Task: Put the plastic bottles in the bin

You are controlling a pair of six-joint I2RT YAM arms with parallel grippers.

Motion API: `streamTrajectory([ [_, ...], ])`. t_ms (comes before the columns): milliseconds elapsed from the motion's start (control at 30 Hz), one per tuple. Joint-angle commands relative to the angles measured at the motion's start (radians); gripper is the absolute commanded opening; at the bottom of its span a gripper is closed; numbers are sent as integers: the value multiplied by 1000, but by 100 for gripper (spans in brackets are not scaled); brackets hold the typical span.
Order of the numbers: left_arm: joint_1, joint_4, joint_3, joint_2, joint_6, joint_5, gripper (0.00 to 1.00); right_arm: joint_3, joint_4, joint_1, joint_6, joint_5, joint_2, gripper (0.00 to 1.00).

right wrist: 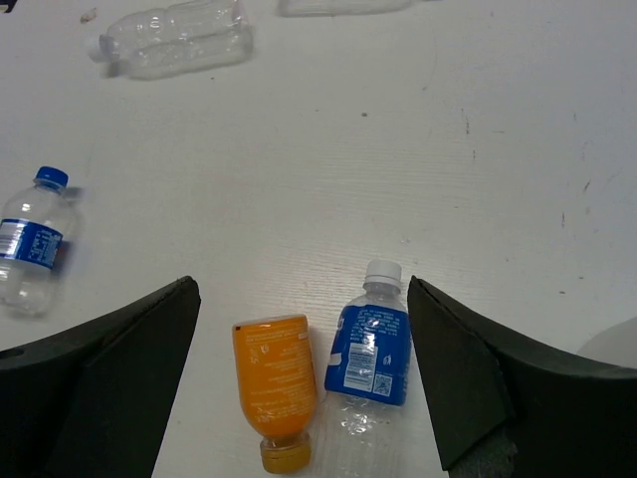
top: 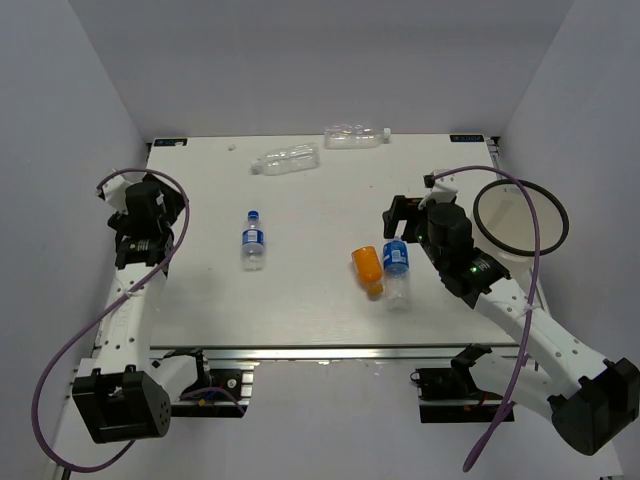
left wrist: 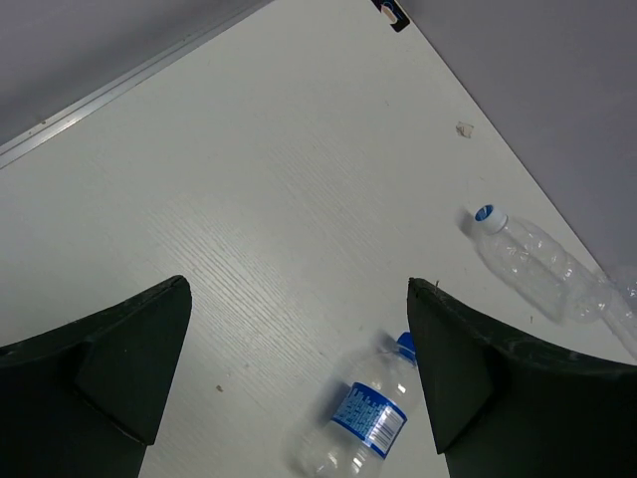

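The bin (top: 521,182) sits at the right edge of the surface (top: 310,210), with a purple cable (top: 540,235) looping across its rim. All five bottles lie flat outside it. Two clear bottles (top: 287,158) (top: 356,135) hug the far edge. A blue-capped bottle (top: 253,240) lies alone on open surface left of centre. The orange bottle (top: 367,265) and a blue-labelled bottle (top: 398,262) lie side by side under the right tool (right wrist: 304,289), which is spread wide and holds nothing. From above, that arm hides the labelled bottle's cap. The left tool (left wrist: 299,289), also spread and empty, hangs near the left edge. Its wrist view cuts off the farthest clear bottle.
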State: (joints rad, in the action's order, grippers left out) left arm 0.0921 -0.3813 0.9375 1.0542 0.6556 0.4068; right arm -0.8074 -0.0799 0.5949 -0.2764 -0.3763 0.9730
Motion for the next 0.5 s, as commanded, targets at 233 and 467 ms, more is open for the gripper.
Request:
streamTrajectory([
  [233,-2,168,-91,-77,-39,-120,98,20,95,-3,20,206,-71,89],
  [467,-2,240,-141,-34,-14,-276,98,-48,-104,5,-1,194,114,89],
])
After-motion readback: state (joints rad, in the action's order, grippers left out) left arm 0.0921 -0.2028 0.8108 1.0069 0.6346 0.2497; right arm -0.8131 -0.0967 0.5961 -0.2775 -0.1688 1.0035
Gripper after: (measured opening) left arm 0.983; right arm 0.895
